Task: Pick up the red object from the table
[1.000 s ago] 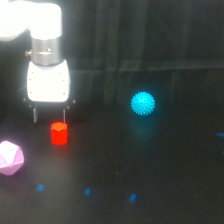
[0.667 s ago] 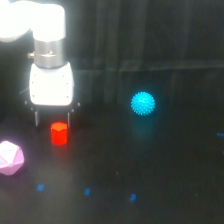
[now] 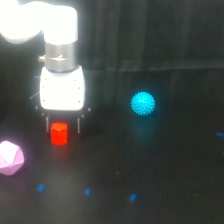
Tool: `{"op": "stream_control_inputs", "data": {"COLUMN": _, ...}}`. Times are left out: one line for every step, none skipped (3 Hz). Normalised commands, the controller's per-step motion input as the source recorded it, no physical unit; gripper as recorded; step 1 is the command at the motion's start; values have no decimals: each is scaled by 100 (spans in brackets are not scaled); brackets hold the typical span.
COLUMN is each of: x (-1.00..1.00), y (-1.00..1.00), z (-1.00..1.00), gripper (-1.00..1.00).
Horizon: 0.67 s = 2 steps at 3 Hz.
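The red block (image 3: 59, 134) I'm after is small, bright red-orange, kind of a stubby cylinder, standing upright on the dark table (image 3: 165, 170), which has a few blue specks. It sits toward the exterior view's left.

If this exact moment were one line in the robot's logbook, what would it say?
phase: closing in | gripper: open, fingers straddling red object | red object: on table, not lifted | bystanders: cyan spiky ball, pink polyhedron

Red object (image 3: 59, 134) on table (image 3: 165, 175) between gripper (image 3: 63, 126) fingers; polyhedron (image 3: 10, 158) view-left, spiky ball (image 3: 143, 104) view-right.
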Motion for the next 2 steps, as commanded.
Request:
{"op": "stream_control_inputs", "data": {"x": -21, "y": -11, "z": -21, "gripper": -100}}
{"op": "stream_control_inputs", "data": {"x": 31, "y": -6, "z": 21, "gripper": -100}}
